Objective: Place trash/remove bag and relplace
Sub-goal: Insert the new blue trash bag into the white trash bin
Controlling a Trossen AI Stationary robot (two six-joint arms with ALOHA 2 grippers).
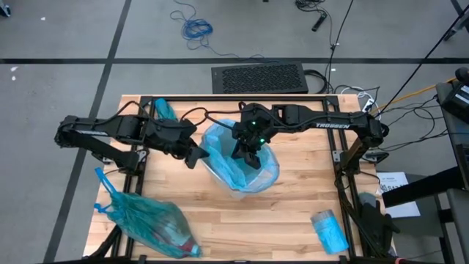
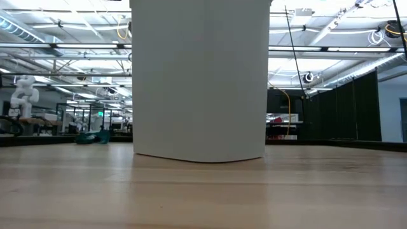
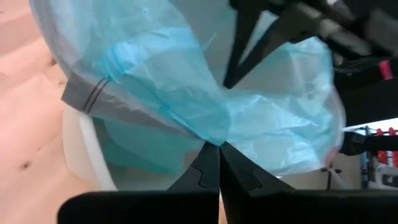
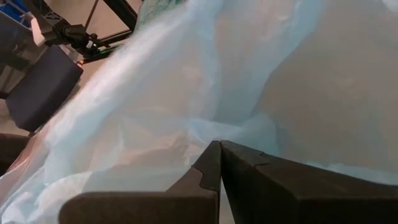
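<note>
the left arm reaches in from the table's left edge, its forearm held high, and its left gripper (image 1: 196, 155) has both fingers (image 3: 208, 177) pressed together at the tips. the right arm stretches across from the right side, elbow out, wrist bent downward, and the right gripper (image 1: 248, 152) points down with its fingers (image 4: 217, 168) closed tight against each other
</note>
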